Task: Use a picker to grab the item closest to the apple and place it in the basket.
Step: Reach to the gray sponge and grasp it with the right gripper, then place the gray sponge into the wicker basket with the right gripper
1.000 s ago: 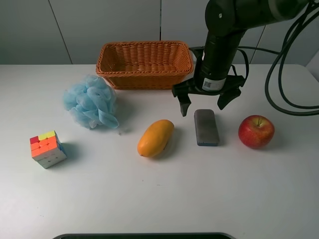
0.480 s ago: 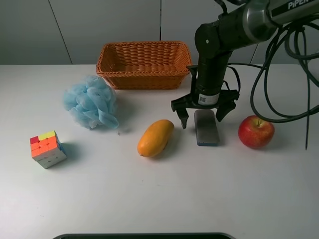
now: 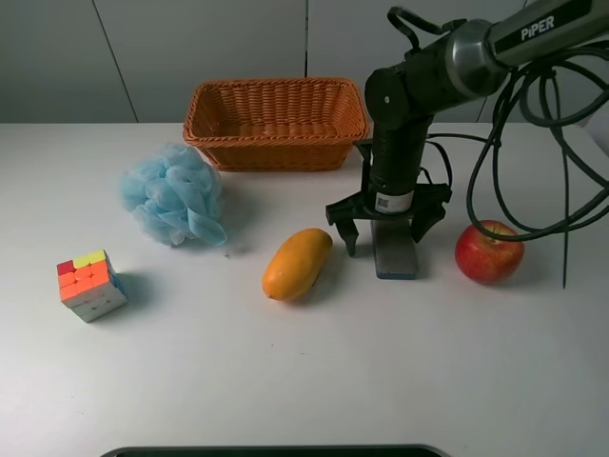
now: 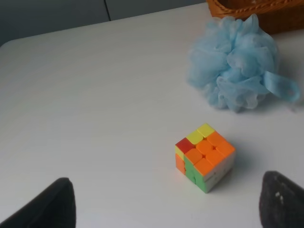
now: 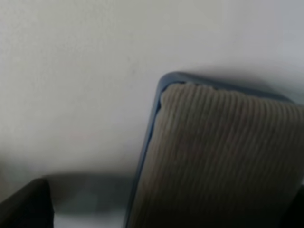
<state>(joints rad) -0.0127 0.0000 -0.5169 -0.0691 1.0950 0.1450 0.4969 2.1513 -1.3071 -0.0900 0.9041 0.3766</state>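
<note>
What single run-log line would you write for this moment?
phase: pre-grasp | right gripper: open, jaws straddling grey block | grey block: flat, beside apple | left gripper: open, well above table

Soft, even overhead light keeps the white bench (image 3: 285, 381) bright; shadows are short and faint. The high view is sharp. The right wrist view is blurred, the grey block (image 5: 223, 156) too near for focus.
</note>
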